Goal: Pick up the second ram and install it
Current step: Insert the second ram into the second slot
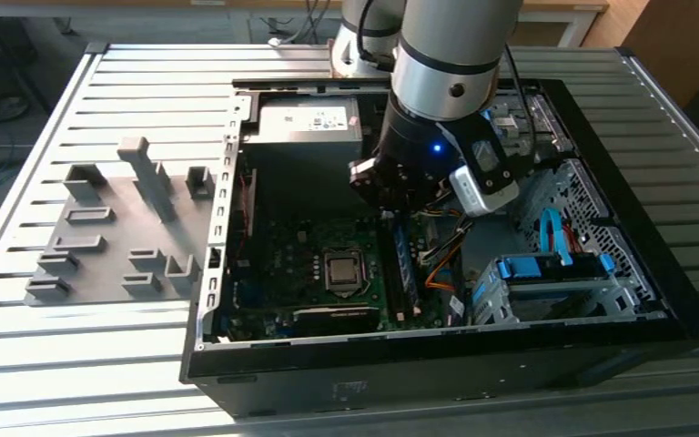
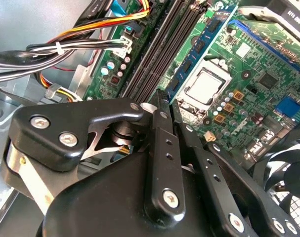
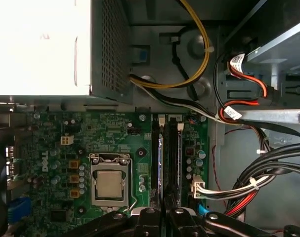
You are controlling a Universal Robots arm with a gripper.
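Observation:
The second ram [image 1: 400,264] is a thin blue-green stick held on edge in my gripper above the memory slots, inside the open computer case. In both wrist views the ram [image 2: 209,37] [image 3: 160,158] runs along the dark slots beside the green motherboard. My gripper [image 1: 386,208] hangs low over the slots' far end in the exterior view. Its black fingers are shut on the stick, their tips at the far end of the stick. In the first wrist view the gripper [image 3: 162,212] lines up with the slots.
A grey slotted tray [image 1: 119,228] lies on the ribbed table on the exterior view's left. A silver power supply [image 1: 309,120] fills the case's far end. Cable bundles [image 3: 258,182] and a blue drive cage [image 1: 550,273] crowd the side past the slots. A fan [image 2: 288,182] sits beyond the CPU.

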